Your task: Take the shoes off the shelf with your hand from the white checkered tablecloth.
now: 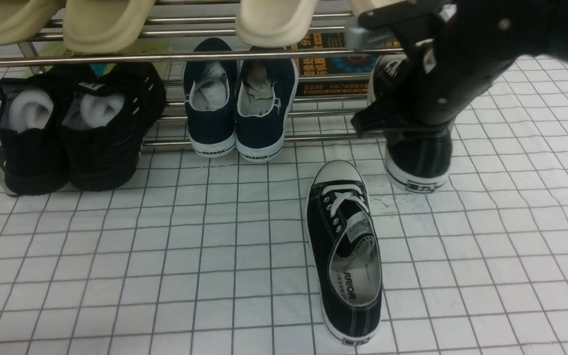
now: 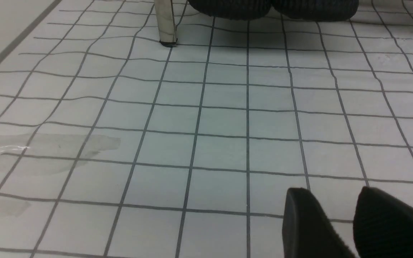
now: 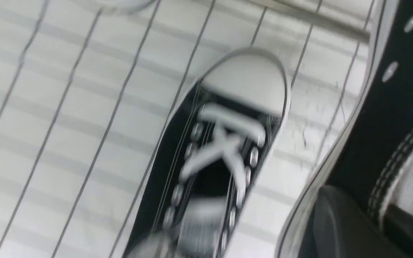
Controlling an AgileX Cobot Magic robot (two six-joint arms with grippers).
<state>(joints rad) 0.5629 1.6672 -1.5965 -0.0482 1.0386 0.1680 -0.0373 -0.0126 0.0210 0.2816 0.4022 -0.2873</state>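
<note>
Right tool (image 1: pixel 402 129) clamped shut; left tool (image 2: pixel 332 195) parted.

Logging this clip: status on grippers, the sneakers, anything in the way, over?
Left gripper open, empty, over tablecloth. Right gripper shut on second sneaker at right end of shelf. First sneaker already on tablecloth, close beside: mind it.

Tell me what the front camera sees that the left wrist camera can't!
Only the front: the loose lace-up sneaker, its partner in the shut right gripper, the navy pair, the cream slippers. Only the left wrist: the open left gripper, a shiny smudge. Both: the checkered tablecloth, the shelf, the black mesh pair.
</note>
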